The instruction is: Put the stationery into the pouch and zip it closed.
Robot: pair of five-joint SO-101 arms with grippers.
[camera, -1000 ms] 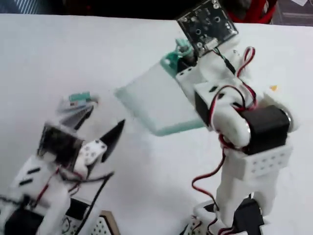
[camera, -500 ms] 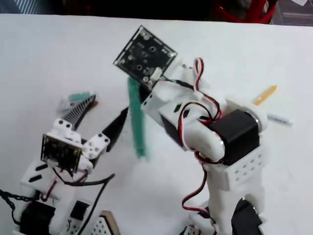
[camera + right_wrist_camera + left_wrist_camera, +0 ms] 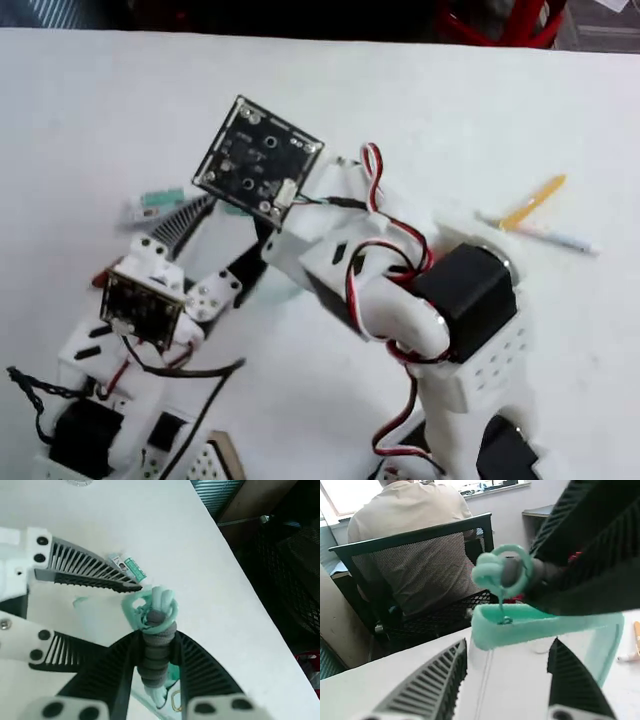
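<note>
The pouch [image 3: 530, 624] is clear with a mint-green edge and a green loop on a grey cord [image 3: 502, 572]. My right gripper [image 3: 156, 640] is shut on that cord and holds the pouch up. In the left wrist view the pouch's edge sits between the fingers of my open left gripper [image 3: 507, 647]. In the high view the left gripper [image 3: 228, 232] lies under the right arm's camera board [image 3: 258, 160], which hides most of the pouch. A yellow pen [image 3: 533, 201] and a white pen [image 3: 560, 239] lie on the table at the right. A small green-and-white eraser [image 3: 158, 203] lies by the left gripper.
The white table [image 3: 420, 90] has free room at the back and far left. A wooden-edged block [image 3: 225, 455] sits at the front edge by the left arm's base. Behind the table, a person sits in a black mesh chair [image 3: 420, 570].
The right arm has swung the pouch left and down, from the table's middle into the left gripper's open fingers. The left arm has shifted slightly toward it.
</note>
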